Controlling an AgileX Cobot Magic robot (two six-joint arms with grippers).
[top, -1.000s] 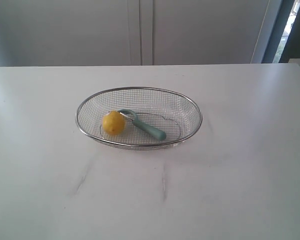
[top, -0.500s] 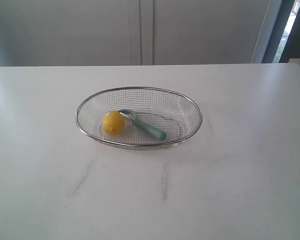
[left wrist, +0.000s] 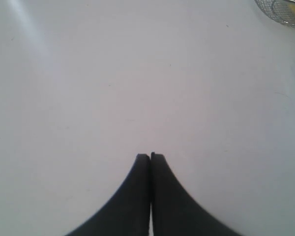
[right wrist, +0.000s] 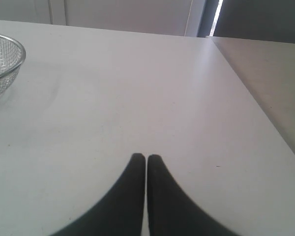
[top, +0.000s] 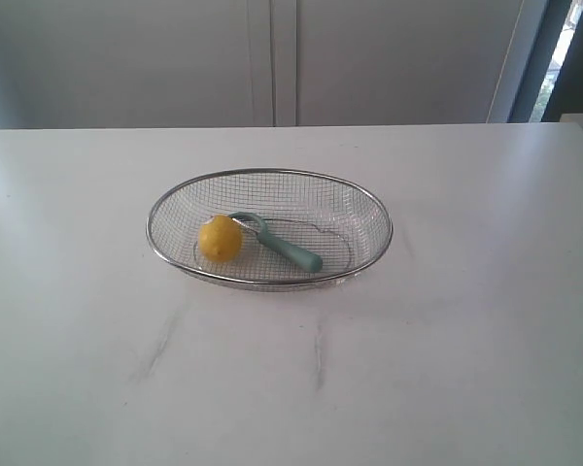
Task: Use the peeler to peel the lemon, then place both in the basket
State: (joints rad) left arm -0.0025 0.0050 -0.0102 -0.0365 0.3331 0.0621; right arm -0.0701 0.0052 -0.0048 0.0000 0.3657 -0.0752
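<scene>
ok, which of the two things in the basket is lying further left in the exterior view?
The lemon: round and yellow, left of the green-handled peeler, whose handle runs toward the middle of the basket.

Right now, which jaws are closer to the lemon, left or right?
Left, probably. The lemon lies in the basket's left end, toward the left jaws; the right jaws sit beyond its other end; neither touches it.

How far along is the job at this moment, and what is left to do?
Done, by placement: the lemon and the peeler both lie inside the basket. In hand: nothing; the left gripper and right gripper are shut and empty. Left: the lemon looks wholly yellow, so peeling is unconfirmed.
</scene>
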